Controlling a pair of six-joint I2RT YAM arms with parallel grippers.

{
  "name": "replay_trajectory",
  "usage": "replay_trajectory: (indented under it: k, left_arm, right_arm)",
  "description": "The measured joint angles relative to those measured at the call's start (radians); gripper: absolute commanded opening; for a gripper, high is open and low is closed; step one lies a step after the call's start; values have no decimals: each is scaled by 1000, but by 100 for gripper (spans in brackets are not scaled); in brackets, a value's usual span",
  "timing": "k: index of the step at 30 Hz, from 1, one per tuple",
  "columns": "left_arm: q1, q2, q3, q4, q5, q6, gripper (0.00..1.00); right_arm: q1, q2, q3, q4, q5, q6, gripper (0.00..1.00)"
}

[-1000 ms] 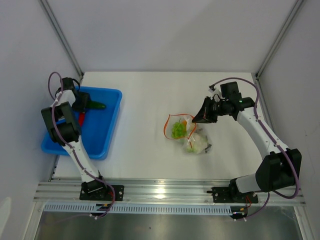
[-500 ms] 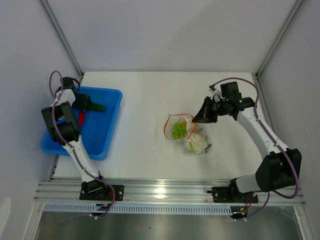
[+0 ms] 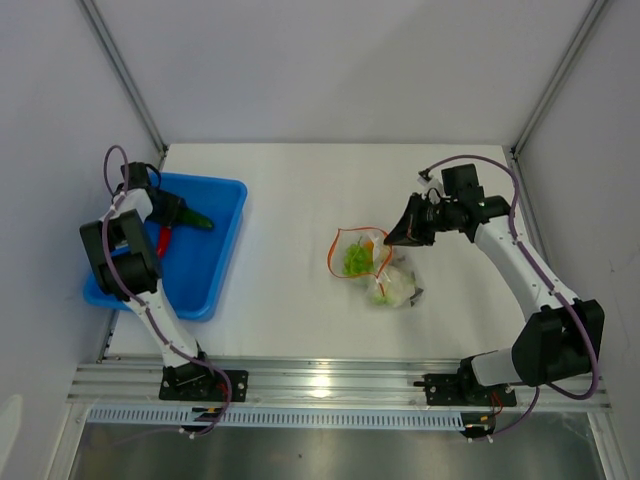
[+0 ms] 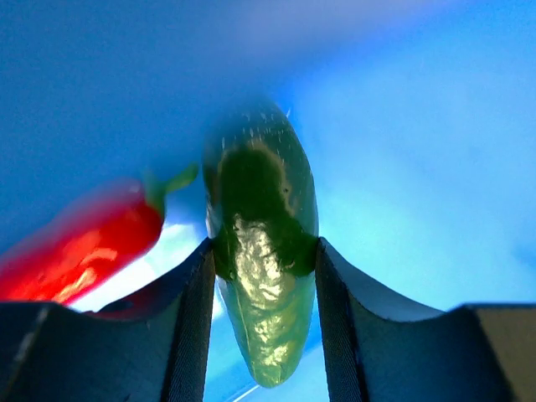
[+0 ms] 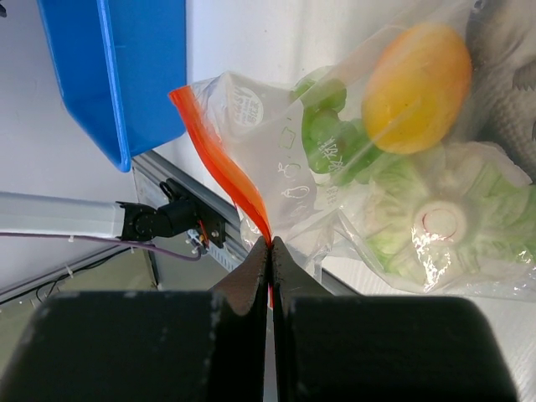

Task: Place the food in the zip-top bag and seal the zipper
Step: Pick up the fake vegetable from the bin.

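From above, the white worktop (image 3: pixel 290 190) carries a shallow, glossy blue tray (image 3: pixel 215 260) at the left. The left tool (image 3: pixel 168 208) reaches into the tray at one end of the dark green cucumber (image 3: pixel 197 218), and the slim red chili (image 3: pixel 162 238) lies just beside it on the tray floor. At mid-worktop sits the zip-top bag (image 3: pixel 408 280), clear and crinkled, its orange-red zipper (image 3: pixel 333 255) curling in an open loop. The right tool (image 3: pixel 390 238) meets the bag's mouth at the far right of that loop.

The left wrist view shows the cucumber smooth and shiny, tapering to rounded ends. It is pinched at its middle between two dark fingers (image 4: pixel 191 318) that touch it on both sides. The chili is a glossy red blur at the left, with a green stem. Whether the cucumber rests on the tray or is raised off it is hard to tell this close.

In the right wrist view the fingers (image 5: pixel 251 280) are pressed flat together on the thin zipper strip. Inside the wrinkled film lie a knobbly green grape bunch (image 5: pixel 331 134), a smooth, rounded orange-yellow piece (image 5: pixel 419 75) and a ruffled white-green leafy vegetable (image 5: pixel 435 222).
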Motion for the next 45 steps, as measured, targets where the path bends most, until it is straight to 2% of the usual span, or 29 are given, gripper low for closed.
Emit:
replay_trajectory:
  k: [7, 18, 27, 34, 42, 45]
  left_arm:
    - [-1, -150, -135, -11, 35, 34, 0]
    - [-1, -533, -407, 4, 151, -3, 0]
    - [-59, -687, -416, -7, 235, -31, 0]
    - [-217, -707, -392, -48, 260, -86, 1]
    - [-305, -735, -280, -62, 279, -119, 1]
    - [-409, -743, -264, -26, 302, -132, 0]
  right_arm:
    - [0, -43, -27, 11, 1, -7, 0]
    - [0, -97, -77, 19, 1, -8, 0]
    - [0, -102, -78, 18, 1, -8, 0]
    - [0, -99, -77, 18, 0, -7, 0]
    - [0, -76, -72, 19, 0, -6, 0]
    - [0, -64, -68, 19, -1, 2, 0]
